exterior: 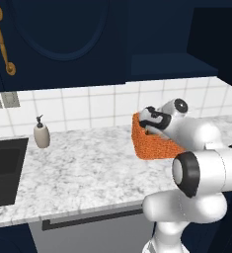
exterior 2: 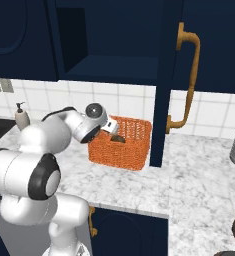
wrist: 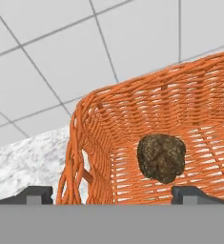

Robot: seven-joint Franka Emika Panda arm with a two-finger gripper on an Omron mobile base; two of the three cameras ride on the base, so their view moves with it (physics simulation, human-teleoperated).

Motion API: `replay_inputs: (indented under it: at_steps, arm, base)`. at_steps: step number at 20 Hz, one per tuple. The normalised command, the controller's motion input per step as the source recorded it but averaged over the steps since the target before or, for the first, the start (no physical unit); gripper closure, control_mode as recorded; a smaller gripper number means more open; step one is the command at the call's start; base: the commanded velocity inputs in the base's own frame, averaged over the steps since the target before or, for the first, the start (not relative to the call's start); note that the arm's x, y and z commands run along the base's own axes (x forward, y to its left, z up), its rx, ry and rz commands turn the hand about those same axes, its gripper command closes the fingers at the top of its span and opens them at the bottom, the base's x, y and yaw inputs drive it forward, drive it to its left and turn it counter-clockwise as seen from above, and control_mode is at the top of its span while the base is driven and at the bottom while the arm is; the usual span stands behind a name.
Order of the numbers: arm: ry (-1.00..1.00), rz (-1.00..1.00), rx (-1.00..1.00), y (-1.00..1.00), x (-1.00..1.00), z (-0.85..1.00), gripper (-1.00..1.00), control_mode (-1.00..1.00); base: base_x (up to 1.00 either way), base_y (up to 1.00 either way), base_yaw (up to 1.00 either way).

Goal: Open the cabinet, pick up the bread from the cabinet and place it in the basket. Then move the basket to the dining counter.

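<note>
here the gripper [exterior 2: 115, 135] hangs at the near rim of the orange basket [exterior 2: 131, 152], its jaws spread wide and holding nothing. in the hand view the two dark fingertips [wrist: 37, 194] stand far apart at the bottom edge, one outside the basket's left wall and one over its inside. between them, lying loose on the woven floor of the basket [wrist: 147, 105], sits the bread [wrist: 161, 157], a dark brown, lumpy round loaf, touching neither finger.

the basket [exterior: 152, 143] rests on the speckled marble counter [exterior: 78, 173], close to the white tiled wall [exterior: 93, 106] behind it. in the left base view the white arm [exterior: 196, 148] reaches over the basket's right end and hides part of it. further left on the same counter stands a small beige soap dispenser [exterior: 41, 133], well apart from the basket, beside the black sink [exterior: 4, 168].

above, the navy cabinet [exterior 2: 114, 65] stands open: its bare shelf shows in the right base view, and the opened door [exterior 2: 166, 75] with its curved gold handle [exterior 2: 186, 80] juts out toward the camera just to the right of the basket. a closed door with another gold handle [exterior: 2, 42] shows at the upper left of the left base view. below the counter edge is a grey drawer front with a dark bar handle [exterior: 93, 220].
</note>
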Motion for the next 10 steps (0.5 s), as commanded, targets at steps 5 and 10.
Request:
replay_inputs:
  at_steps: [5,10]
  arm:
    - [0.09,0.1,-0.08,0.3,-0.56,0.28,-1.0,-1.0]
    - [0.07,0.15,-0.15,0.21,-0.26,-0.08,-1.0,-1.0]
  base:
    - [0.0,0.0,0.0]
    - [0.0,0.0,0.0]
